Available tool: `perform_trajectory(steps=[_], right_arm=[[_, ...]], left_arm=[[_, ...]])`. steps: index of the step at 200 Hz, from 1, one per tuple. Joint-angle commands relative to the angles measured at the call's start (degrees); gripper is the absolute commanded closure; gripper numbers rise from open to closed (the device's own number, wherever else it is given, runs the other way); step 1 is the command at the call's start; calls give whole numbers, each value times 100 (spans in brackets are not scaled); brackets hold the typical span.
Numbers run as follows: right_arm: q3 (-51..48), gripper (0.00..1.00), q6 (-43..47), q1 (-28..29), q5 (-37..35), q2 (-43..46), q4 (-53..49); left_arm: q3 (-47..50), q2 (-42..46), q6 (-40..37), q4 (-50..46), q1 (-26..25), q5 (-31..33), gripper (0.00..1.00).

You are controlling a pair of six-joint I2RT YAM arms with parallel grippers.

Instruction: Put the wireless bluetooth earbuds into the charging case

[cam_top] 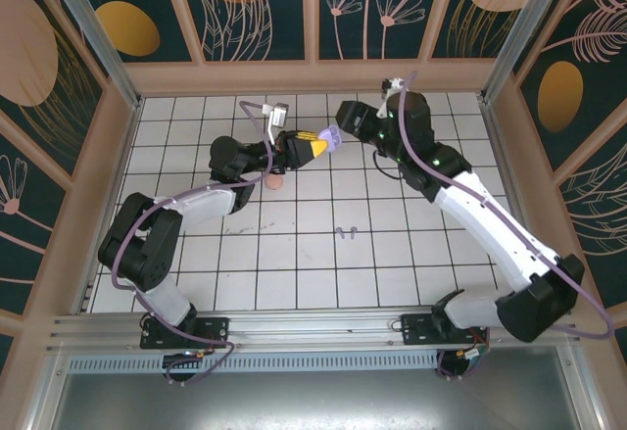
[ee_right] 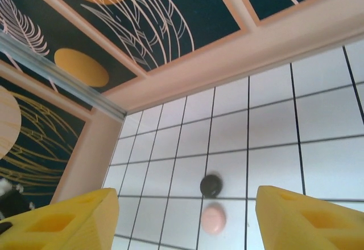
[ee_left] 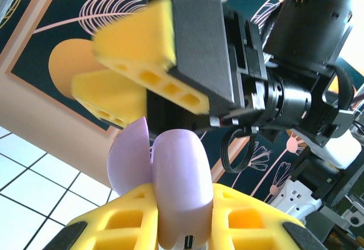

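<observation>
My left gripper is shut on the lavender charging case and holds it up over the tiled floor, its lid swung open to the left. My right gripper is open with nothing between its yellow fingers, which are just beside the case. Two tiny lavender earbuds lie on a tile in the middle of the floor, nearer to my base than both grippers.
A pink case and a round black case lie side by side on the tiles under the left arm; the pink case is also seen from above. Patterned walls enclose the floor on three sides.
</observation>
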State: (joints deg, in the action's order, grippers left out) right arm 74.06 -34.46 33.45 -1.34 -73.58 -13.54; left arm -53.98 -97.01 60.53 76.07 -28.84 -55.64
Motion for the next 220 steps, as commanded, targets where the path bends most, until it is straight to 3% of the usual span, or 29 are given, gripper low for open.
perform_trajectory(steps=[1, 77, 135, 220], right_arm=[[-342, 39, 269, -100, 486, 695, 659], [-1355, 51, 1159, -348, 2379, 1452, 1055], [-1991, 61, 1316, -366, 2739, 1549, 1558], [-2094, 63, 1276, -375, 2987, 1351, 1895]], left_arm=[[34, 64, -160, 99, -17, -148, 100], [36, 75, 16, 241, -16, -552, 100], [130, 382, -209, -125, -16, -655, 100], [214, 524, -244, -198, -16, -677, 100]])
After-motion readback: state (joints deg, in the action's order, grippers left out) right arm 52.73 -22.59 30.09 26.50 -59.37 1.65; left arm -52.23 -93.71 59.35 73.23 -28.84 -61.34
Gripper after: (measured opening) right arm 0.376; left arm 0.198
